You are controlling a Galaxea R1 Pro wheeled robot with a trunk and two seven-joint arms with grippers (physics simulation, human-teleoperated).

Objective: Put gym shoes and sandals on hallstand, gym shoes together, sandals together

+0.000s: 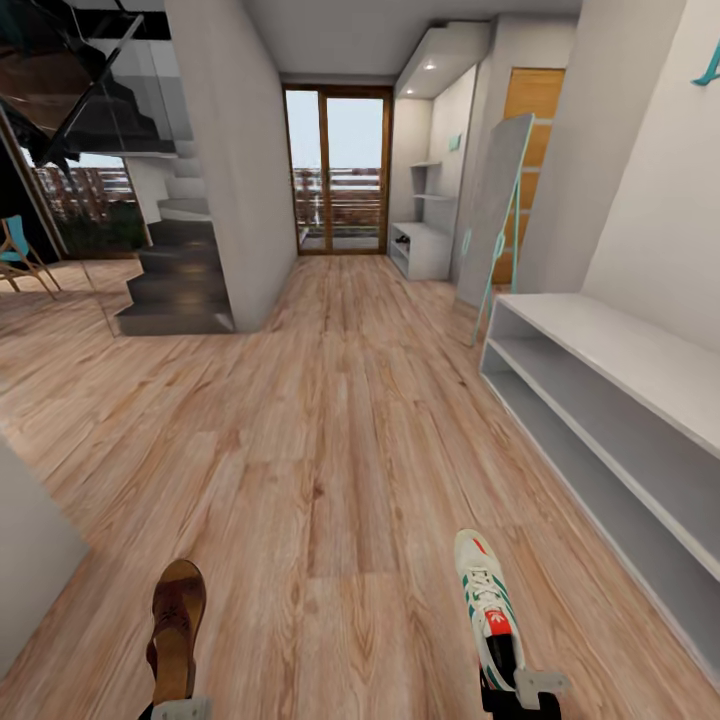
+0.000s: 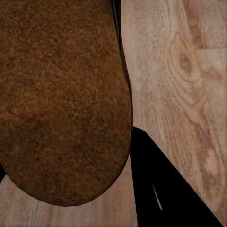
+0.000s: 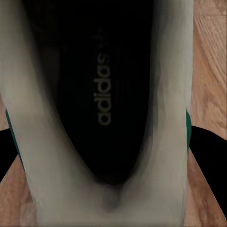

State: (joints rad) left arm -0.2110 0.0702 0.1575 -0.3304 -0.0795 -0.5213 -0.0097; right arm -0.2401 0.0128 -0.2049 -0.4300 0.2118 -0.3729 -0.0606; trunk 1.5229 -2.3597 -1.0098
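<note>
One brown sandal hangs over the corridor floor at the lower left, heel end in my left gripper, which is shut on it. Its brown sole sits close before the left wrist camera. One white gym shoe with green stripes and a red tongue patch is at the lower right, toe pointing away, with my right gripper shut on its heel end. Its dark insole shows up close in the right wrist view. The pale grey hallstand, with two open tiers, runs along the right wall.
A leaning mirror stands just beyond the hallstand's far end. A second grey rack with stepped wall shelves sits by the glass door. Stairs and a wall pillar are at the left. A grey block is near left.
</note>
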